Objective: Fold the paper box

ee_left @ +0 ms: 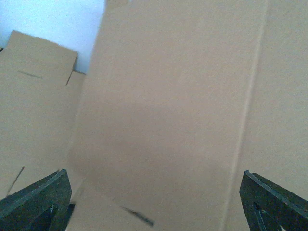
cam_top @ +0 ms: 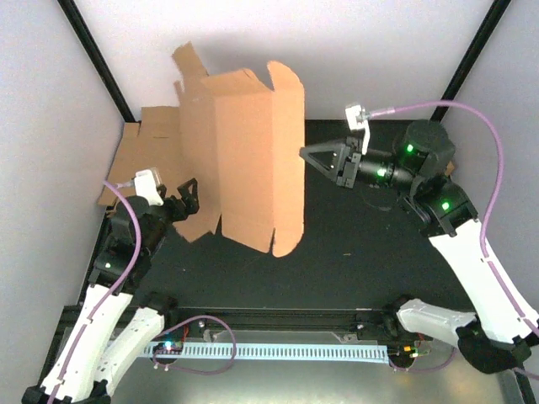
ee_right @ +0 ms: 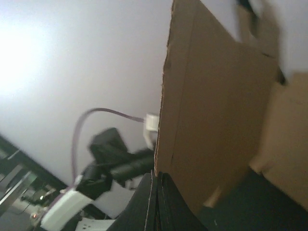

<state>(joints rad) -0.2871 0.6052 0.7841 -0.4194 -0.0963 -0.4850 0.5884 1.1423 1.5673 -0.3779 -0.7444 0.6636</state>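
The paper box (cam_top: 244, 151) is a brown cardboard sheet held up by my right gripper over the black table, with creased panels and tabs at top and bottom. My right gripper (cam_top: 306, 154) is shut on the sheet's right edge; in the right wrist view the jaws (ee_right: 158, 175) pinch that edge of the cardboard (ee_right: 211, 120). My left gripper (cam_top: 190, 192) is open and empty, close against the sheet's lower left panel. In the left wrist view the cardboard (ee_left: 183, 106) fills the frame between the spread fingers (ee_left: 38, 202).
More flat brown cardboard (cam_top: 147, 143) lies at the back left against the wall; I cannot tell whether it joins the held-up sheet. White walls and black corner posts (cam_top: 101, 59) enclose the table. A white cable track (cam_top: 278, 349) runs along the near edge.
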